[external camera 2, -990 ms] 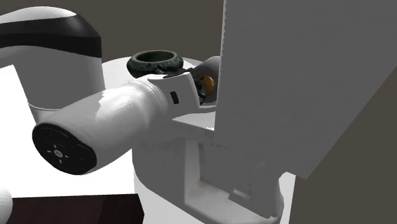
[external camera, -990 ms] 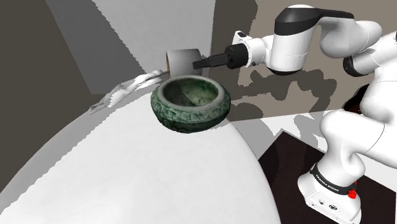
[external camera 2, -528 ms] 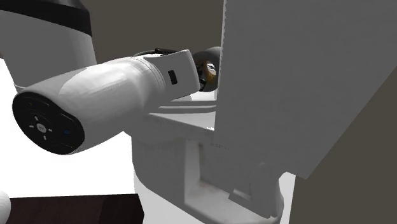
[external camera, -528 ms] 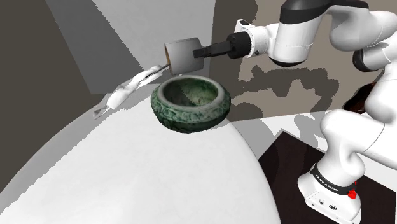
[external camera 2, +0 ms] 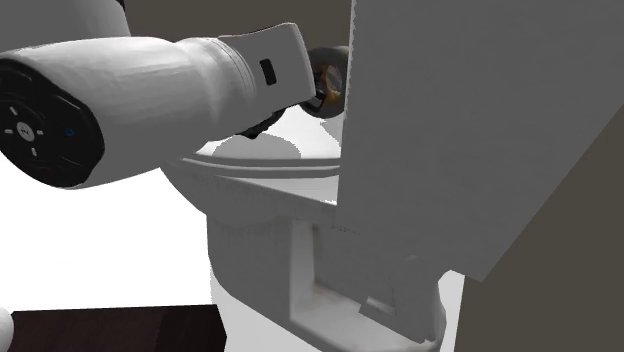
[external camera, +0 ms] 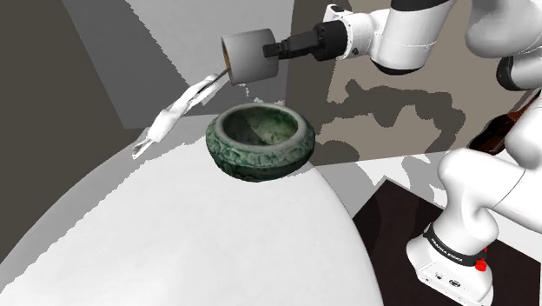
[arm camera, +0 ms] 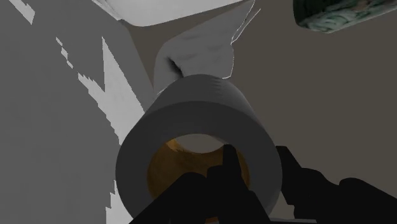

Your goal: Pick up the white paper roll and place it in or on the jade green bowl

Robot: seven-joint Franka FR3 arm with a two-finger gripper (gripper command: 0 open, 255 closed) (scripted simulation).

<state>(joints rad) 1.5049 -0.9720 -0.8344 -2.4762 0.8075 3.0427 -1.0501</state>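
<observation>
I have the paper roll (external camera: 246,56) up in the air, clear of the table (external camera: 217,248). It lies on its side, its open end towards the hand. A loose tail of paper (external camera: 178,111) trails from it, down and to the shoulder view's left, its end hanging free above the table's far edge. On the wrist view the fingers (arm camera: 232,173) pinch the roll's wall, one tucked inside the brownish core and the other pressed against the outside. I judge the grip firm enough to carry.

The green bowl (external camera: 261,161) sits on the round white table, below the roll and slightly nearer the camera. It holds nothing, and its inside is bare and grey-green. In the shoulder view the roll hangs over the bowl's far rim or just beyond it. I cannot tell from this angle whether it is truly over the opening. On the wrist view the bowl shows off to one side of the roll, apart from it.

So the pick is done and the placing is left. By my reckoning I need to bring the roll nearer until it is over the bowl's middle. Then I lower it and spread the fingers so it drops in or rests on the rim. The tail worries me a little, since it could drape over the rim or tug the roll askew on release.

Further out, the white arm (external camera: 408,39) reaches in from the shoulder view's right. Its stand (external camera: 452,261) is at the lower right over dark flooring. A big white panel (external camera 2: 470,130) takes up the second exterior view's right side.
</observation>
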